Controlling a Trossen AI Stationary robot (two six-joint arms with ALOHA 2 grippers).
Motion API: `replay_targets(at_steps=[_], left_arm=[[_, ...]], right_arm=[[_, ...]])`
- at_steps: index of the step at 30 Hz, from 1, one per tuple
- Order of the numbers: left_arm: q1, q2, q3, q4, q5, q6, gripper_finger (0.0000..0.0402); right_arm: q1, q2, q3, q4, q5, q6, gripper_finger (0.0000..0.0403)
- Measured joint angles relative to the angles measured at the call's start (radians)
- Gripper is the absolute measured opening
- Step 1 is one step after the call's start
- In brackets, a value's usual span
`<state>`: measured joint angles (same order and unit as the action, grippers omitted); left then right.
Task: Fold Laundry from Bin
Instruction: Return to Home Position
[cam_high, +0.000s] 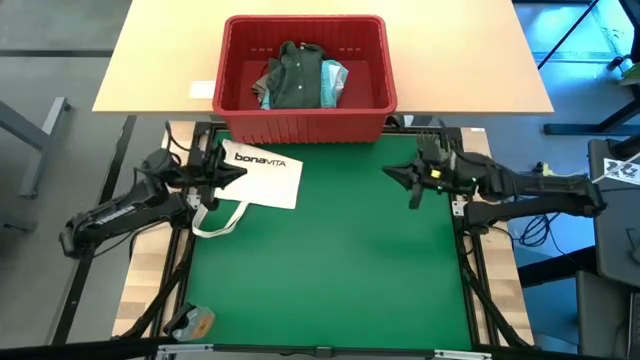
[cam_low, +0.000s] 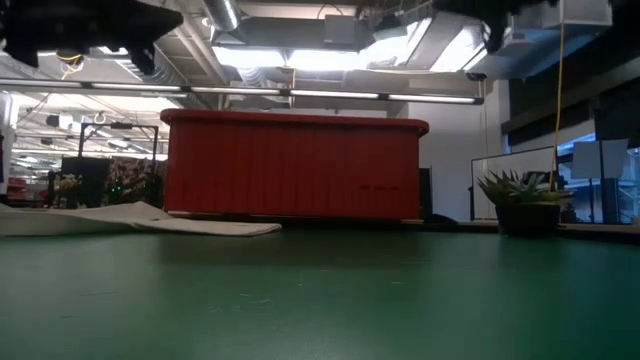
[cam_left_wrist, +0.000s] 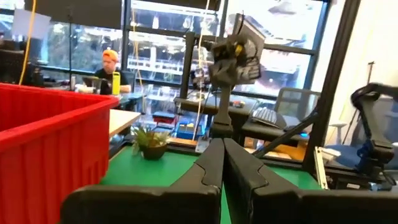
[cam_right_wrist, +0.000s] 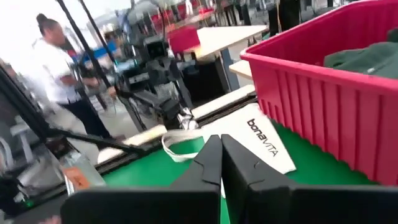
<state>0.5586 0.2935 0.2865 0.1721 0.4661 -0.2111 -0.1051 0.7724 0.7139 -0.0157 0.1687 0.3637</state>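
From above, the red bin (cam_high: 305, 125) sits at the far edge of the green mat (cam_high: 330, 260). It holds a dark green polo shirt (cam_high: 295, 80) lying over a light turquoise garment (cam_high: 335, 80). The left gripper (cam_high: 236, 172) hovers over the white bonaVITA tote bag (cam_high: 270, 180), and the right gripper (cam_high: 390, 171) hangs over bare mat. The low view shows the bin's wall behind the flat tote. In each wrist view the fingers (cam_left_wrist: 208, 171) are pressed together and hold nothing.
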Motion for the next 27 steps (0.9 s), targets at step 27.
replay_targets(at_steps=[27], left_arm=[[-0.017, -0.007, -0.279, 0.291, -0.062, -0.096, 0.0000]], right_arm=[[0.000, -0.771, -0.635, 0.061, 0.077, 0.029, 0.0001]])
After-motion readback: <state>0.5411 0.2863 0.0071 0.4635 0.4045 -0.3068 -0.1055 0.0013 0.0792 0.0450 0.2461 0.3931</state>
